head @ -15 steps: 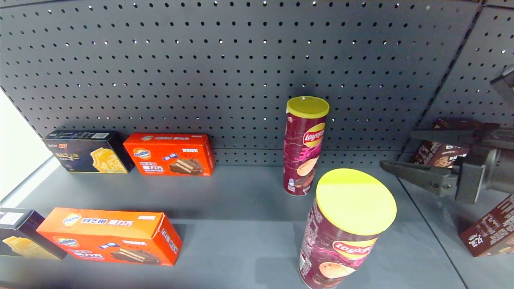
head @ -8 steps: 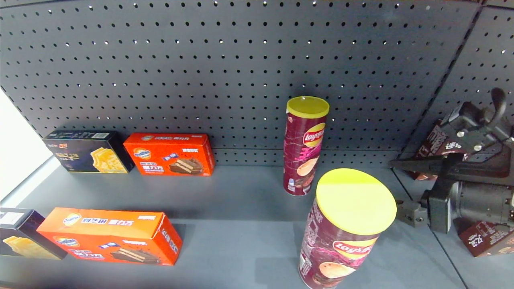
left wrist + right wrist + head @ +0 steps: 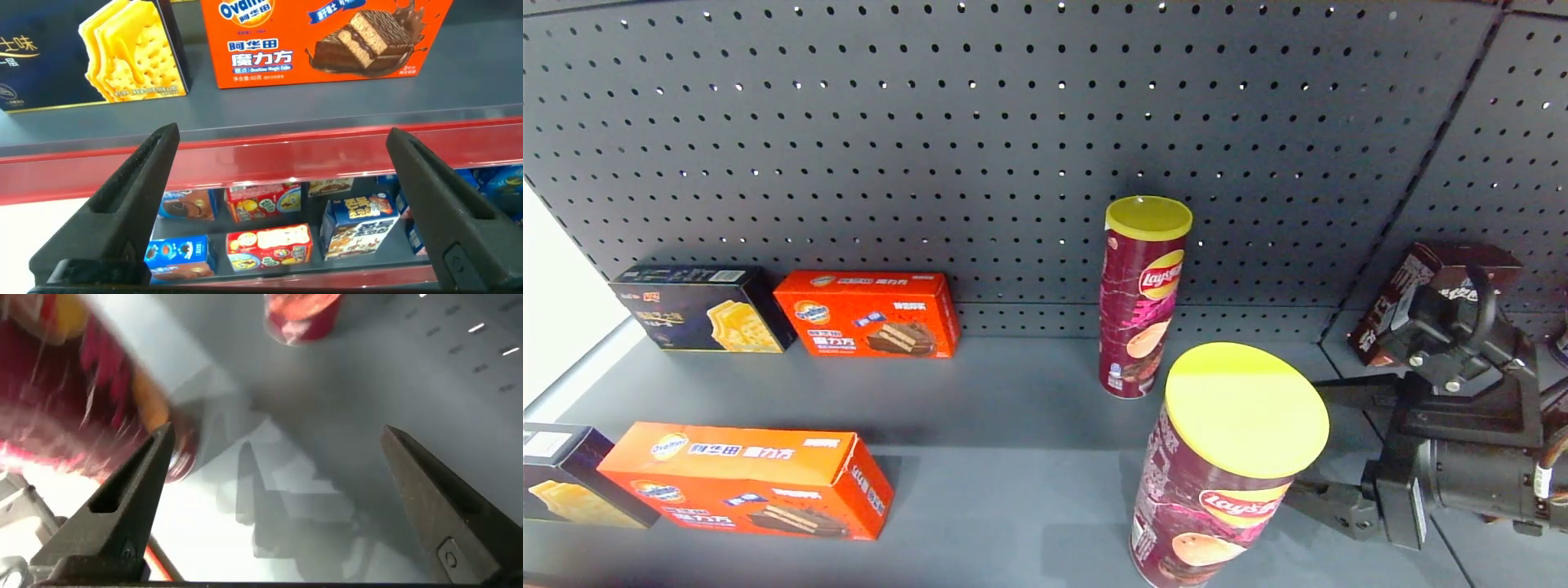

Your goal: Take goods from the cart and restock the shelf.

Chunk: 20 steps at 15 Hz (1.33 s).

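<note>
The right hand (image 3: 278, 433) has its fingers spread apart and holds nothing. It sits low over the shelf (image 3: 1013, 408), just beside the front chip can (image 3: 1217, 506), on that can's right side near the base. One finger lies close to the can's wall. The right wrist view is smeared there, so I cannot tell whether it touches, though it probably stands just clear.

The front chip can is upright under its yellow lid, close to the shelf's front edge. A second chip can (image 3: 1143, 302) stands behind it, against the pegboard (image 3: 931, 147).

The left hand (image 3: 282, 132) is also spread and empty. It is held in front of the shelf, at about the height of its red front lip, facing the stocked lower shelf.

The main risk is the can going over. It is tall and narrow and likely top-heavy for its footprint, so a sideways graze from either finger as the arm moves could tip it. From where it stands it might roll off the front edge. A sweep toward the back would push it into the second can instead.

The arm's bulk is near the brown box (image 3: 1388, 310) leaning at the far right, and a careless swing could knock that too. The orange box (image 3: 743, 478) and its neighbours are well apart from all this.
</note>
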{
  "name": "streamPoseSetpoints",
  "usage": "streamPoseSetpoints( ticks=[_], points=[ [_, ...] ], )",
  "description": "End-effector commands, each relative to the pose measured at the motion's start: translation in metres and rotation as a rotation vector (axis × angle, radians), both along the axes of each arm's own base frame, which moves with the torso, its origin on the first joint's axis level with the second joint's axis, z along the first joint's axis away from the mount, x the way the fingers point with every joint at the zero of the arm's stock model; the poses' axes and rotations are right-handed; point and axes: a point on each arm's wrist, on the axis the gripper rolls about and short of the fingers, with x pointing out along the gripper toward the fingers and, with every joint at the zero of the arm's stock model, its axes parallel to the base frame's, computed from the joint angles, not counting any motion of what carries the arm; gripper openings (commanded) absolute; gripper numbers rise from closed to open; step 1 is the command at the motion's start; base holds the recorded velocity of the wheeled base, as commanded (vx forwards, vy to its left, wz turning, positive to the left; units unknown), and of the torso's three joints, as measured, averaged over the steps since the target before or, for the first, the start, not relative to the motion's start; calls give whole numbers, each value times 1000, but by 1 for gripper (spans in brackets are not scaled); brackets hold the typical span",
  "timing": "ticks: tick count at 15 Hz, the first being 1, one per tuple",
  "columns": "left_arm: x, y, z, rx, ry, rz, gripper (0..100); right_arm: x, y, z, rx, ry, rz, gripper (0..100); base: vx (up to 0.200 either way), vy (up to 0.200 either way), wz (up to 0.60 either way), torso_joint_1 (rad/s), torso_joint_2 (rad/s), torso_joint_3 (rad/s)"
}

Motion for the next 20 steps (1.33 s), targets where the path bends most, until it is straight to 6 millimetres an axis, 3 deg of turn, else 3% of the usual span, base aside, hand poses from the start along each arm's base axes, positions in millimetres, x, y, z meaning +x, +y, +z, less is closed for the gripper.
streamPoseSetpoints(
  ticks=[1, 8, 20],
  points=[
    [0, 0, 0, 0, 3, 0, 100, -4, 2, -5, -10, 15, 18, 100, 0, 0, 0, 0, 0, 0],
    [0, 0, 0, 0, 3, 0, 100, -18, 3, -28, -54, 75, 67, 100, 0, 0, 0, 0, 0, 0],
    [0, 0, 0, 0, 3, 2, 100, -11, 13, -33, -71, 98, 87, 100, 0, 0, 0, 0, 0, 0]
  ],
)
